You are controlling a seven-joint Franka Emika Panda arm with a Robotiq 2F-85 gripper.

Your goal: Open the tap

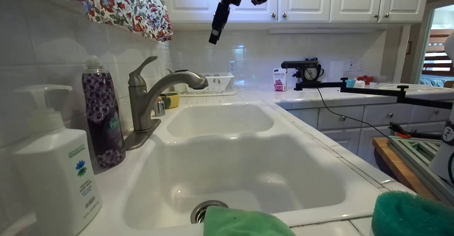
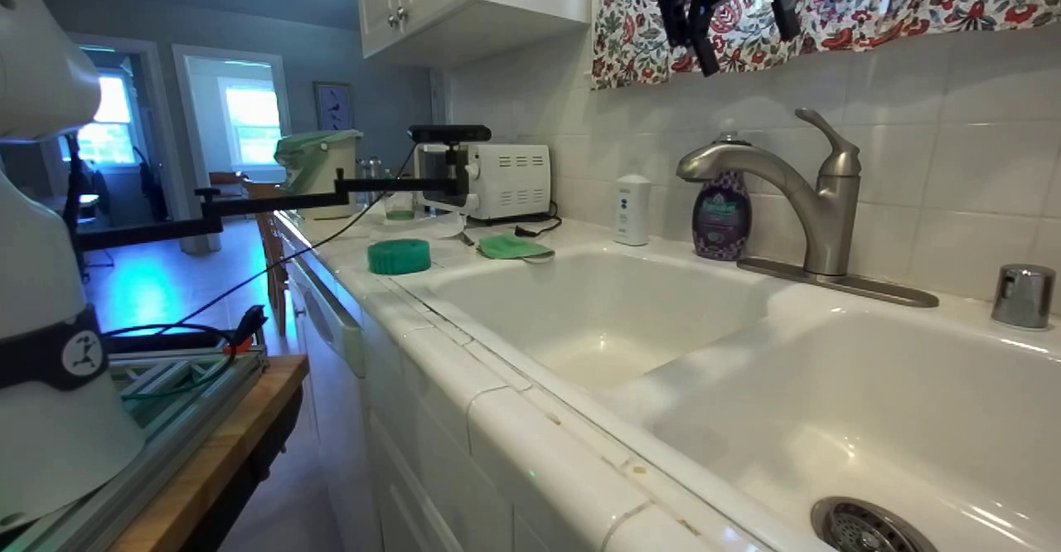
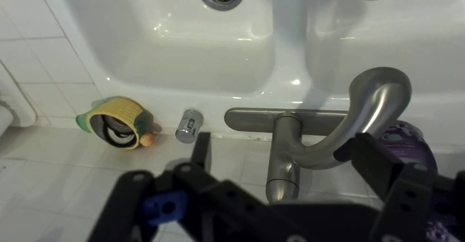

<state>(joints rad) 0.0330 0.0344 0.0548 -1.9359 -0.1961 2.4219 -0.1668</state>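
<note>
The tap (image 1: pixel 140 103) is a brushed grey faucet with an arching spout and a lever on top, at the sink's wall side. It shows in both exterior views (image 2: pixel 835 220), where its lever slants up. In the wrist view the tap (image 3: pixel 285 147) is seen from above, its body between my finger lines; its lever is hidden behind the gripper's dark base. No water stream shows at the spout. My gripper (image 3: pixel 283 140) is open and empty. In both exterior views the gripper (image 1: pixel 214 37) hangs in the air, higher than the lever and apart from it (image 2: pixel 746 50).
A purple-patterned bottle (image 1: pixel 104 119) and a white pump bottle (image 1: pixel 56 172) stand beside the tap along the wall. A chrome cap (image 3: pixel 189 125) and a yellow holder (image 3: pixel 120 115) are on the other side. The double sink (image 1: pixel 227 136) lies in front. A floral curtain (image 2: pixel 937 5) hangs behind.
</note>
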